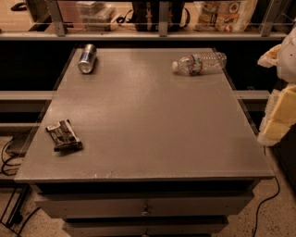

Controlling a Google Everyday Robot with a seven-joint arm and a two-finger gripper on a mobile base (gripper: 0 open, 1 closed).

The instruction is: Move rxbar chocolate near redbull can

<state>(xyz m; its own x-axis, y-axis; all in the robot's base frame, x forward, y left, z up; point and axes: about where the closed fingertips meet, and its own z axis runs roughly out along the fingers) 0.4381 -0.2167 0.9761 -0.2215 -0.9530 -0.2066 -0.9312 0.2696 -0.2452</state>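
The rxbar chocolate, a flat dark wrapper with white print, lies near the table's front left corner. The redbull can, silver and blue, lies on its side at the back left of the table, its shiny end facing the front. The bar is well apart from the can, towards the front. My gripper shows as pale white and yellowish shapes at the right edge of the view, beside the table's right side and far from both things. It holds nothing that I can see.
A clear plastic water bottle lies on its side at the back right of the grey table. A shelf with boxes and bags runs behind the table. Cables lie on the floor at the left.
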